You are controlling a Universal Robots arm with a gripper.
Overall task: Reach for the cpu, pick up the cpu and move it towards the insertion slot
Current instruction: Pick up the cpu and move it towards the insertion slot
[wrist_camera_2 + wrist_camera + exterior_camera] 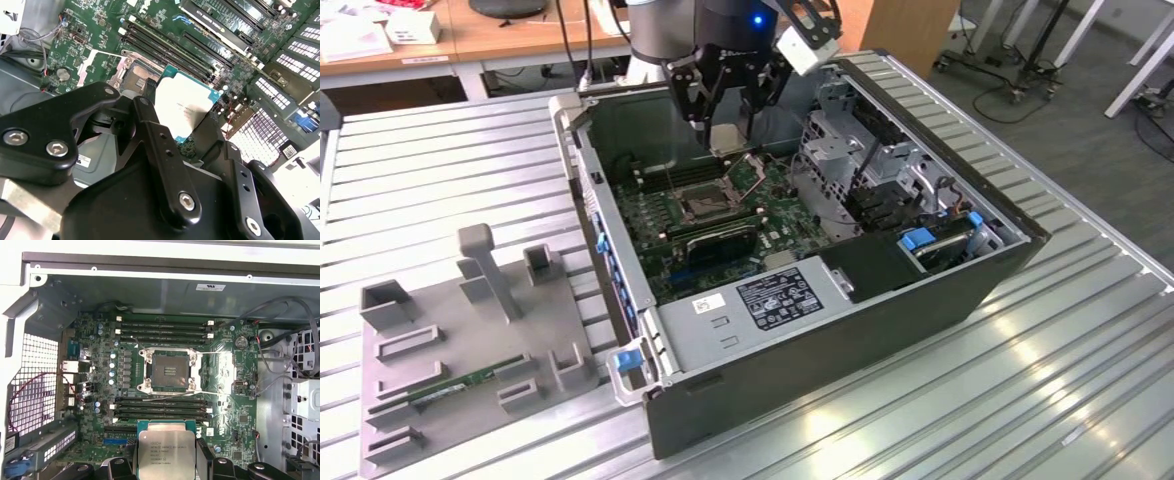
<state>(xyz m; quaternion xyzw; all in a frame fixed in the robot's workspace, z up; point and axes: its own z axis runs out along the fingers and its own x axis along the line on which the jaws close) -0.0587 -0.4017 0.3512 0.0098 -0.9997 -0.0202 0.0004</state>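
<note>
Jaws: the jaws (pixel 165 467) are closed onto the cpu (pixel 166 452), one black finger (pixel 204 456) on each of two opposite edges; in the exterior view the jaws (pixel 727 135) hang inside the open computer case (pixel 854 330).
Cpu: held clear of the motherboard (pixel 95 385), silvery face showing in both wrist views, with a thin green rim along its edges; in the second wrist view the cpu (pixel 185 107) sits between the finger links.
Insertion slot: the insertion slot (pixel 170 371) lies below and just ahead of the jaws, its metal frame open, dark centre bare, wire lever alongside; in the exterior view the insertion slot (pixel 703 203) is below the jaws.
Memory slots: long memory slots (pixel 160 407) run between the held cpu and the insertion slot.
Desk: the case rests on the ribbed metal desk (pixel 1067 380).
</note>
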